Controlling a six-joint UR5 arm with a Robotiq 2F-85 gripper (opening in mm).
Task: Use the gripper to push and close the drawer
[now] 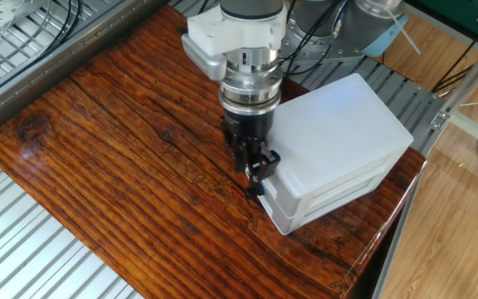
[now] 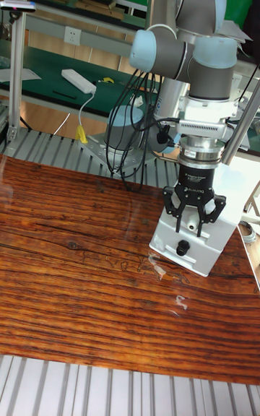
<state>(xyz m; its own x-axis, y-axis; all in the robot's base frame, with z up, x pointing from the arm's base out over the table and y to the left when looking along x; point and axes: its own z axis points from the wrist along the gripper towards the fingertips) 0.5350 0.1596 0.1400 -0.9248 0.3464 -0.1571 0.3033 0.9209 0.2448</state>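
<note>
With its fingers spread and empty, the black two-fingered gripper (image 2: 193,229) should back away from the shallow white plastic drawer (image 1: 265,188) at frame centre.

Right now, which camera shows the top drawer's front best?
The fixed view: the drawer front runs along the cabinet's side, flush with the tiers below. In the tall fixed view the gripper hangs in front of the drawer, hiding part of it.
</note>
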